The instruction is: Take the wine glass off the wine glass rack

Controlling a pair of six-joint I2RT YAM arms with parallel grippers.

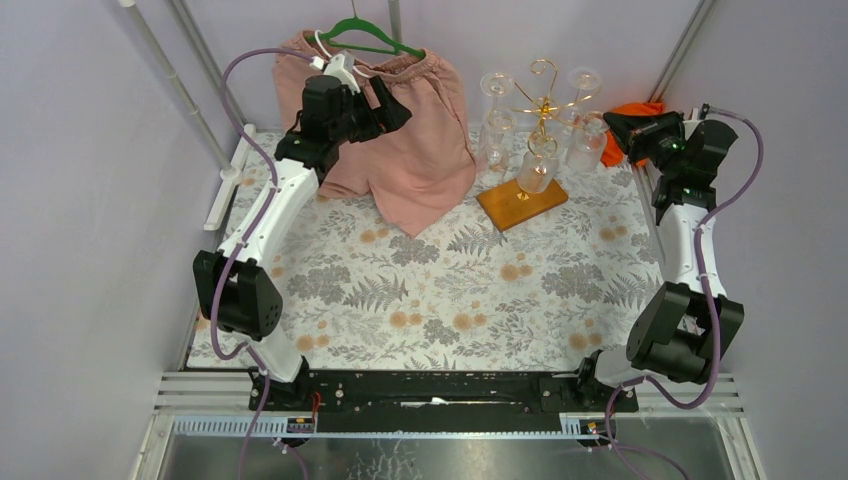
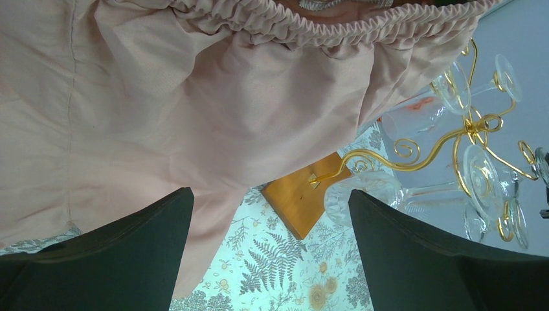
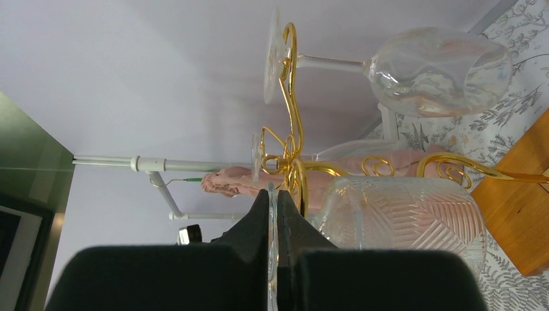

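You face a floral table between lilac walls. Far left, the left gripper stands spread before hanging shorts. The rack stands far centre-right. The right gripper pinches the foot of a wine glass hanging there.

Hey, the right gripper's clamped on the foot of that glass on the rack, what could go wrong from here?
The right gripper pinches only the thin foot of the wine glass, so it might slip or crack. Pulling crookedly could snag the wine glass rack and swing it into the neighbouring glass.
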